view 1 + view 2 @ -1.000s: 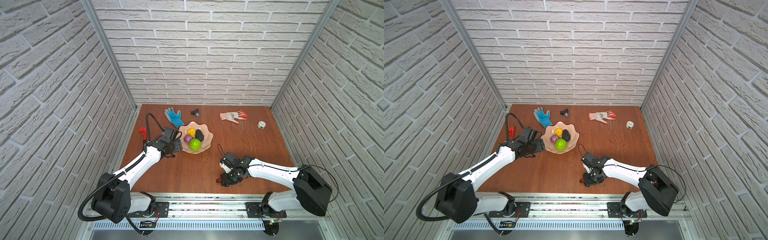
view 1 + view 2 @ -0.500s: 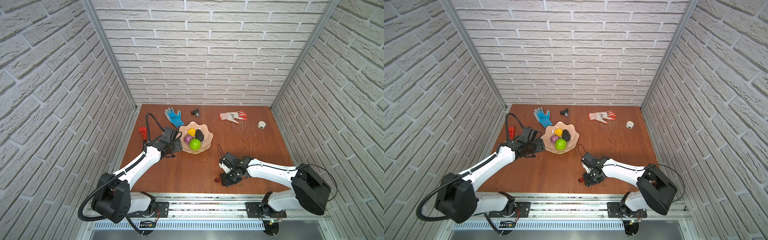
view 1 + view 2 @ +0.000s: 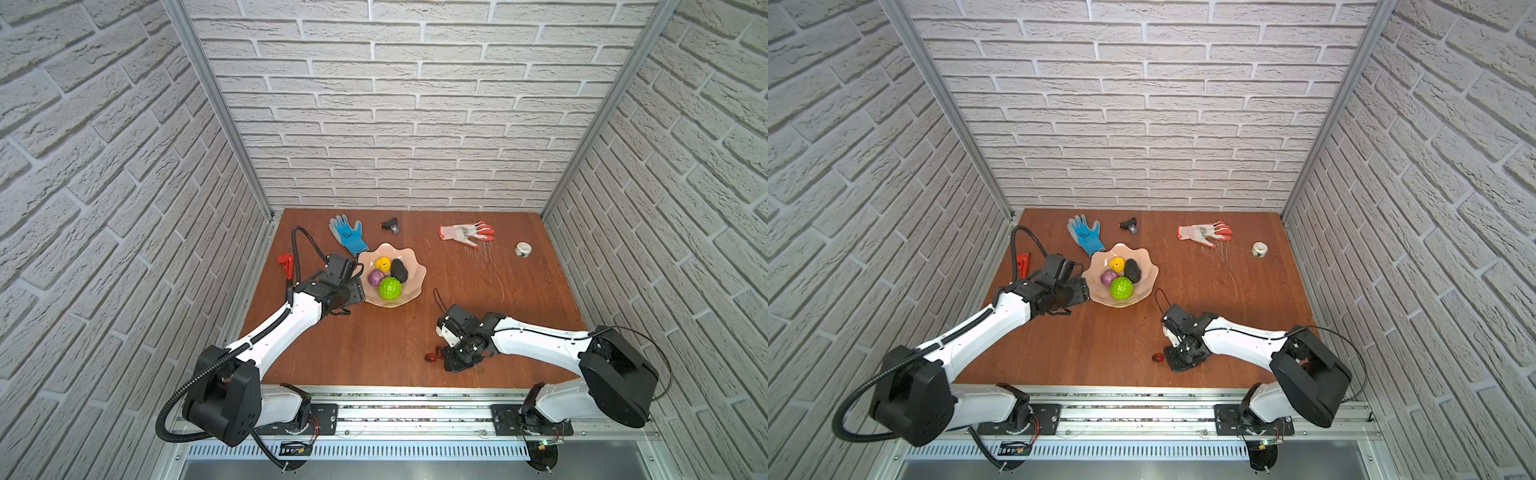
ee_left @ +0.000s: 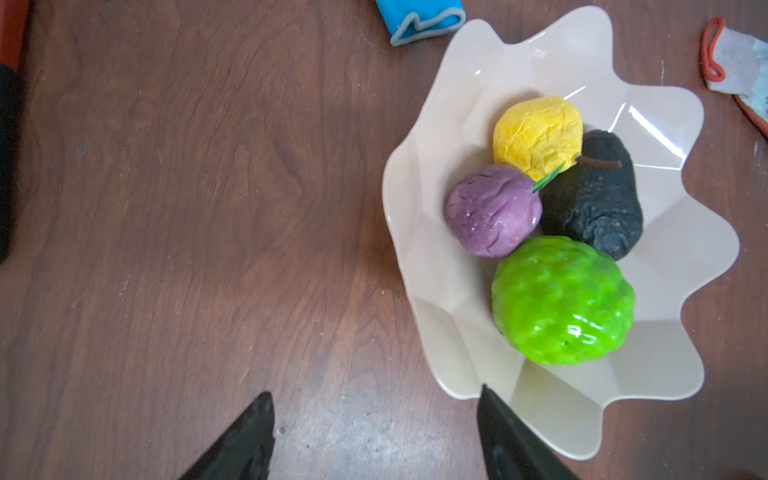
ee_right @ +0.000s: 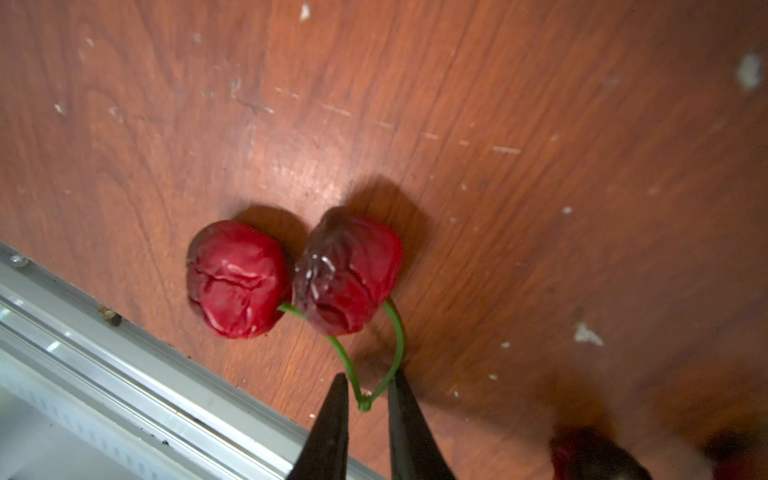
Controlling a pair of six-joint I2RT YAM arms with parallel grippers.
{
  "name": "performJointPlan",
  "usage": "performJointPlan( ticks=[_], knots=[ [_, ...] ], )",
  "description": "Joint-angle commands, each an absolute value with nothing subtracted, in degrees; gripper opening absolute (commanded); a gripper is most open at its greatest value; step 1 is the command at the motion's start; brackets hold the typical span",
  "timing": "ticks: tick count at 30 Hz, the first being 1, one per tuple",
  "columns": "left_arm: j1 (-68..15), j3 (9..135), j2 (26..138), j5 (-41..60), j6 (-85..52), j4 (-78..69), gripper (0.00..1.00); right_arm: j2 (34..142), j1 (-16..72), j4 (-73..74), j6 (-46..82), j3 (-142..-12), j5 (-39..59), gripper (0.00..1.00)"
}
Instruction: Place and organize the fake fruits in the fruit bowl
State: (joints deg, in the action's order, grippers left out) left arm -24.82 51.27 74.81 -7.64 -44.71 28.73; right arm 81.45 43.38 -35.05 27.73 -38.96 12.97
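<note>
The pale peach fruit bowl (image 3: 417, 266) (image 4: 415, 216) holds a yellow fruit (image 4: 536, 133), a purple fruit (image 4: 492, 210), a bumpy green ball (image 4: 563, 299) and a dark avocado (image 4: 602, 199). My left gripper (image 4: 375, 390) (image 3: 355, 293) stands open and empty at the bowl's left rim, one finger over the rim. Two red cherries (image 5: 237, 278) (image 5: 347, 270) lie on the table near its front edge (image 3: 432, 356) (image 3: 1157, 357). Their green stems meet between the fingers of my right gripper (image 5: 370, 374) (image 3: 451, 361). Its jaws stand narrowly apart around the stem joint.
At the back lie a blue glove (image 3: 347, 232), a small black object (image 3: 390, 225), an orange-white glove (image 3: 465, 232) and a white tape roll (image 3: 523, 249). A red tool (image 3: 286, 262) lies at the left edge. The metal front rail (image 5: 124, 365) runs just beside the cherries.
The right gripper's jaws have narrowed around the cherry stems. Both arms have stayed almost in place, and the left gripper is unchanged.
</note>
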Motion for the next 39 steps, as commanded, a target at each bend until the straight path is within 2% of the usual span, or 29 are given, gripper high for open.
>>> performJointPlan(
  ticks=[1,6,7,8,19,20,24,26,29,39],
  knots=[
    [-24.5,50.9,74.9,-7.9,-44.9,27.8,0.77,82.0,43.8,-34.7,27.0,-39.7,13.6,0.20],
    [-24.5,50.8,74.9,-7.9,-44.9,27.7,0.77,81.5,43.8,-35.3,26.6,-40.0,13.7,0.16],
    [-24.5,50.8,74.8,-7.9,-44.9,27.7,0.77,81.3,43.8,-35.5,26.6,-40.0,13.7,0.07],
    [-24.5,50.8,74.7,-7.9,-44.9,27.7,0.77,81.0,43.8,-35.7,26.5,-40.1,13.5,0.06],
    [-23.9,50.8,75.0,-7.0,-45.2,27.2,0.77,78.3,43.9,-39.7,24.8,-43.7,12.5,0.06],
    [-24.0,50.8,74.9,-6.9,-45.2,27.3,0.77,78.0,43.9,-39.9,24.8,-44.2,12.5,0.10],
    [-23.8,50.8,74.6,-6.9,-45.2,27.5,0.77,76.1,43.5,-41.0,25.2,-46.9,11.8,0.39],
    [-23.8,50.8,74.6,-7.0,-45.2,27.5,0.77,76.1,43.1,-41.5,25.6,-48.5,12.2,0.46],
    [-23.8,50.9,74.6,-7.0,-45.1,27.6,0.77,76.7,41.8,-40.6,26.9,-49.8,14.1,0.51],
    [-23.5,50.7,73.4,-7.2,-44.8,28.1,0.77,80.5,33.4,-29.6,32.1,-44.8,25.0,0.56]
  ],
)
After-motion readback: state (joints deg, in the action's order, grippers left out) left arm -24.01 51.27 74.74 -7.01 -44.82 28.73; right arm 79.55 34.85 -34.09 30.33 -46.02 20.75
